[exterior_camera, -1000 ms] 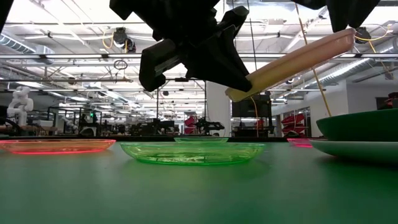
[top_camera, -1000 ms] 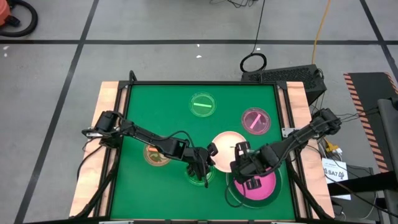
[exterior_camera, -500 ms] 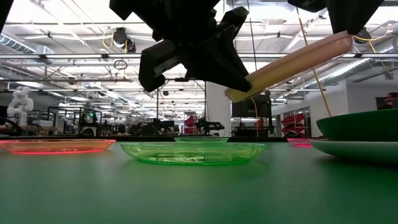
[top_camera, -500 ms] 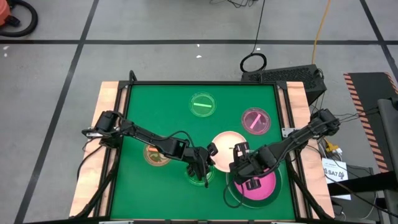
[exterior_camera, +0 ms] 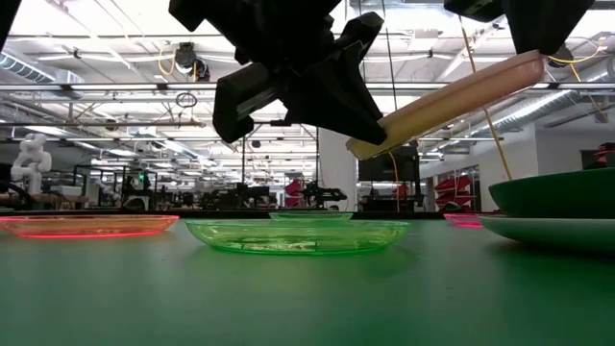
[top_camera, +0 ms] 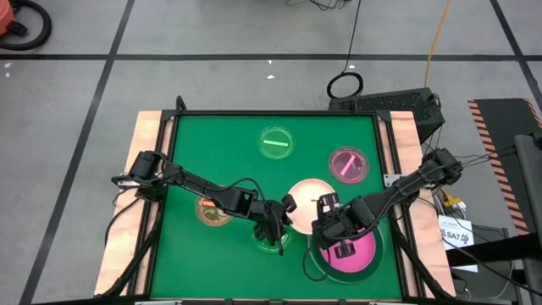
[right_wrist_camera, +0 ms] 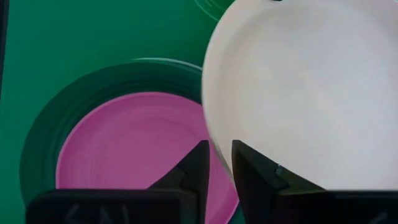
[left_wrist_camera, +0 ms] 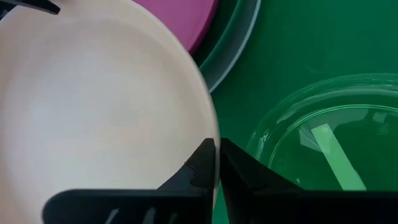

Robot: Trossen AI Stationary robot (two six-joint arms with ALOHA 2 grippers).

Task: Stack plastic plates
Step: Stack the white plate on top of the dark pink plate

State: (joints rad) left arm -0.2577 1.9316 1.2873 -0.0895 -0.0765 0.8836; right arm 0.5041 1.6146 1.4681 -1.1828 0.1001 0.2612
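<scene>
**Cream plate between two grippers over the stack**

Starting at our left, an orange plate (top_camera: 212,212) rests flat on the green table (top_camera: 220,144), clear of the action. Next comes the left gripper (left_wrist_camera: 216,160), clenched on the rim of the cream-white plate (top_camera: 310,203), with a clear green plate (exterior_camera: 298,234) lying on the table beneath it. The plate hangs tilted in the low view, its left edge lower.

Further right, the right gripper (right_wrist_camera: 219,160) straddles the opposite rim of the same cream-white plate, its fingers still slightly apart around the thin edge. Below it sit the pink plate (right_wrist_camera: 143,146) and the dark green plate (right_wrist_camera: 56,143) that carries it, with a pale plate under that in the low view.

We judge the risk to be in the handover. If one gripper lets go while the other's grip on so thin a rim is shallow, the tilted plate could swing down and slip out, or strike the clear green plate. If both pull unevenly, the rim may twist free and land off-centre on the pink plate.

At the far side, another green plate (top_camera: 276,142) and a small pink plate (top_camera: 347,164) wait untouched.
</scene>
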